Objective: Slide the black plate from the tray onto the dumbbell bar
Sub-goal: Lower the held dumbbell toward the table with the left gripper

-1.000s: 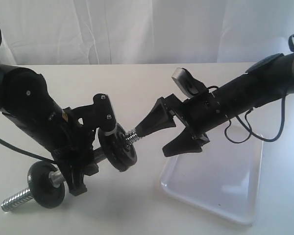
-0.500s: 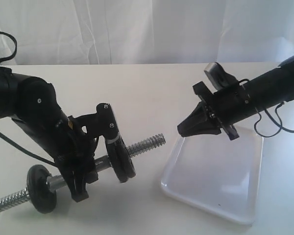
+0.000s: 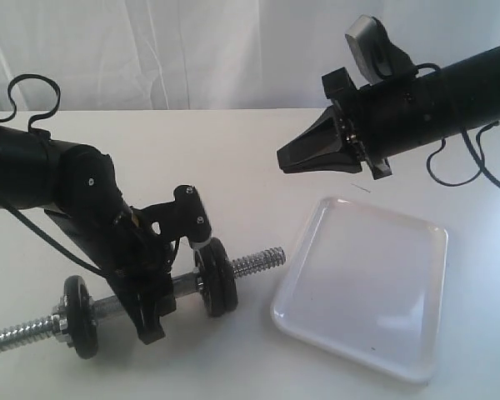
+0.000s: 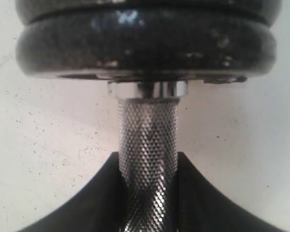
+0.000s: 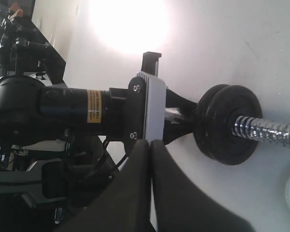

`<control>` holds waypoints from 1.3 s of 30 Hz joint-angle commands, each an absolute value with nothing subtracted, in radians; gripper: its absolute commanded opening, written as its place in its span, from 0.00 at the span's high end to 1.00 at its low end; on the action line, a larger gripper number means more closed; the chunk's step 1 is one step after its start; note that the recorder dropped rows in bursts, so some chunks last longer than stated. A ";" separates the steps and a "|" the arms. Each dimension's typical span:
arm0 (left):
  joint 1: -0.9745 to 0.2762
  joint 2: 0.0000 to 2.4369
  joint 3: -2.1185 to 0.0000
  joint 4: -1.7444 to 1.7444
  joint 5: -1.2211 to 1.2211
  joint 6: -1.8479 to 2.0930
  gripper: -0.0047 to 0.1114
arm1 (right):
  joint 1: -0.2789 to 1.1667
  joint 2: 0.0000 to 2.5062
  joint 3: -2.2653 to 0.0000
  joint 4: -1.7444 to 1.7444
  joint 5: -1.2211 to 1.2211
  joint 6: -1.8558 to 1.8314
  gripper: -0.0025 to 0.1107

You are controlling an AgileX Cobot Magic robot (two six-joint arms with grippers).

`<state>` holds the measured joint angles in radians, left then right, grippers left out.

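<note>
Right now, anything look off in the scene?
Nothing damaged or spilled. One oddity: the dumbbell bar looks lopsided, two black plates stacked toward the tray, a single plate at the far end.

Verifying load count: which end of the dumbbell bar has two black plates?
The end toward the tray: a stacked pair sits there beside the bare thread of the dumbbell bar. The far end carries only a single plate.

Matte black tubular arms [image 3: 58,183]; looping black cables [image 3: 33,77]; yellow label [image 5: 94,107], white bracket [image 5: 153,108] at left wrist; wedge-shaped black right gripper [image 3: 282,161].
</note>
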<state>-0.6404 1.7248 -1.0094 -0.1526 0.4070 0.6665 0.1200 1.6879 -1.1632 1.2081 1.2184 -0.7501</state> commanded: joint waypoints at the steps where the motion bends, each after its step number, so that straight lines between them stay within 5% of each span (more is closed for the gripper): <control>1: -0.641 1.712 -1.035 -0.192 0.367 0.658 0.96 | 0.141 1.678 -1.165 1.219 1.221 -0.764 0.98; 21: -0.641 1.716 -1.035 -0.148 0.441 0.658 0.96 | 0.141 1.678 -1.165 1.219 1.221 -0.762 0.98; 30: -0.641 1.738 -1.035 -0.146 0.468 0.653 0.63 | 0.141 1.678 -1.165 1.219 1.221 -0.762 0.98; 39: -0.641 1.738 -1.035 -0.146 0.512 0.653 0.50 | 0.141 1.678 -1.165 1.219 1.221 -0.762 0.98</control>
